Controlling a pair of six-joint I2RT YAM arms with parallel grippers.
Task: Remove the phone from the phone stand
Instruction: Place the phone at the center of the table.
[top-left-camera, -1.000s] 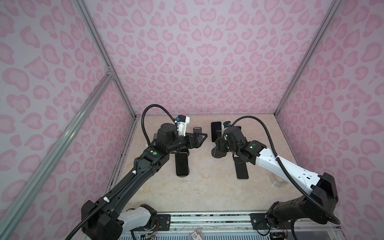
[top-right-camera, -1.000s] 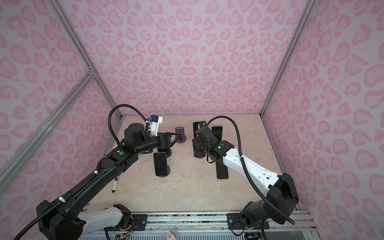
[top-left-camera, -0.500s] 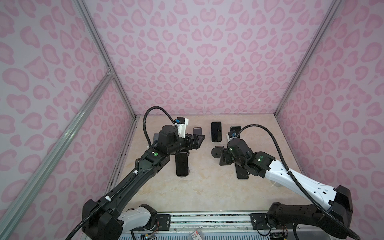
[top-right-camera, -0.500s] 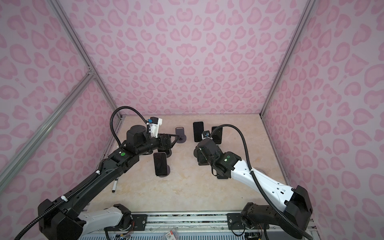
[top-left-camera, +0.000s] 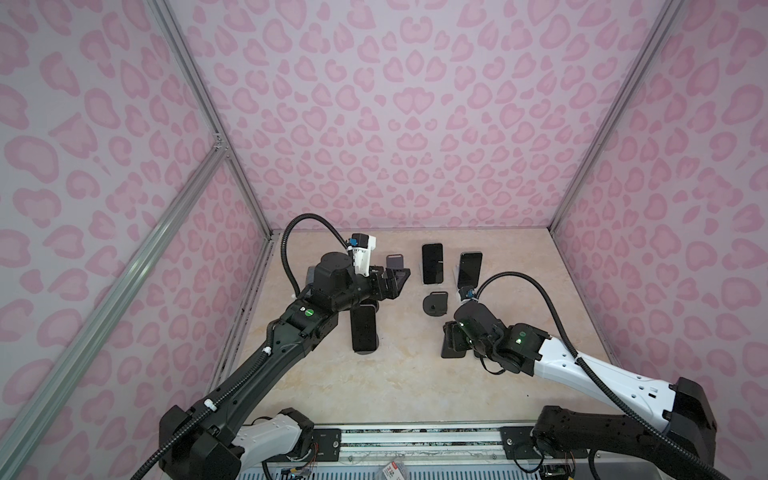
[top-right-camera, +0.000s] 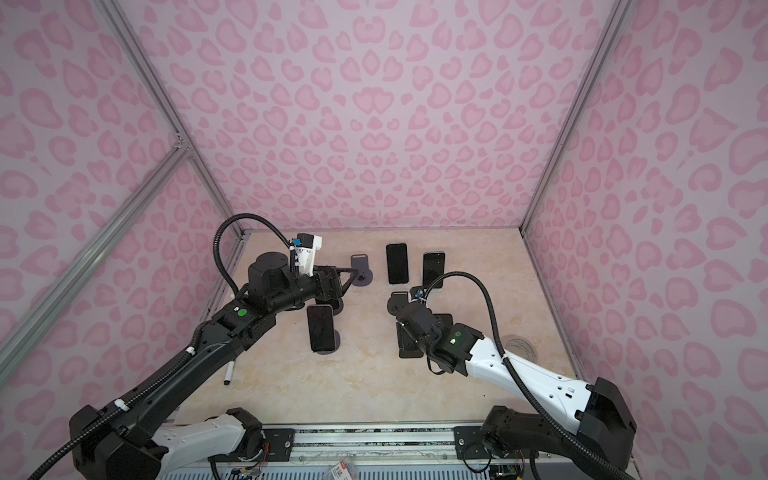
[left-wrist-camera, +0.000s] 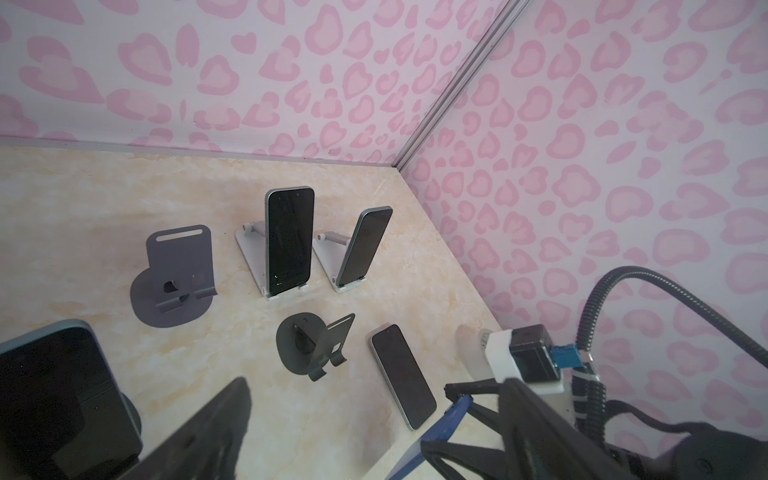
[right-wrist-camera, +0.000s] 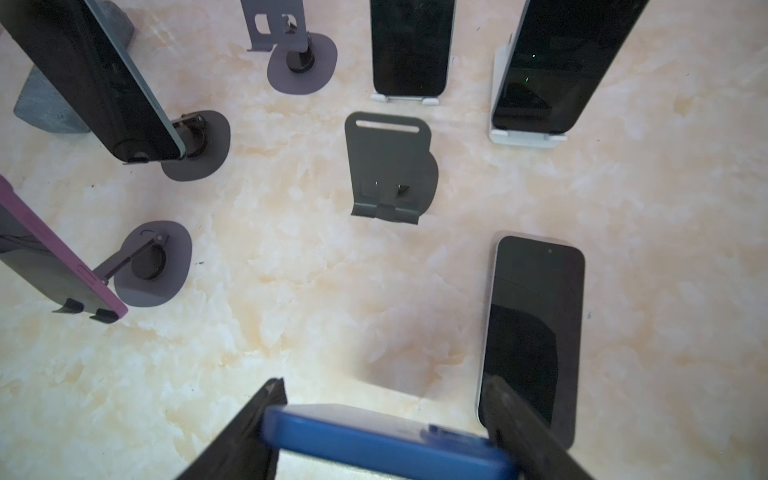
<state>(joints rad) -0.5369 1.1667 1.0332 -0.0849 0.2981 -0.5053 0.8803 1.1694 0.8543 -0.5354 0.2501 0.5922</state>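
My right gripper (right-wrist-camera: 384, 395) is shut on the edges of a blue-cased phone (right-wrist-camera: 382, 442), held tilted just above the tabletop. In both top views it sits right of centre (top-left-camera: 455, 343) (top-right-camera: 409, 340). The dark phone stand (top-left-camera: 435, 303) (right-wrist-camera: 388, 166) stands empty just behind it. My left gripper (top-left-camera: 395, 282) (top-right-camera: 345, 280) hovers open at the left, holding nothing; both fingers show in the left wrist view, which also catches the blue phone (left-wrist-camera: 451, 417).
A bare phone (right-wrist-camera: 536, 332) lies flat beside the right finger. Two phones lean on white stands (top-left-camera: 432, 264) (top-left-camera: 470, 268) at the back. More phones on stands (top-left-camera: 364, 328) (right-wrist-camera: 95, 83) and an empty grey stand (top-right-camera: 360, 270) are at the left. A pen (top-right-camera: 228, 372) lies by the left wall.
My right arm has drawn back toward the front with the blue phone, away from the dark stand, which now stands empty. The left arm has hardly moved.
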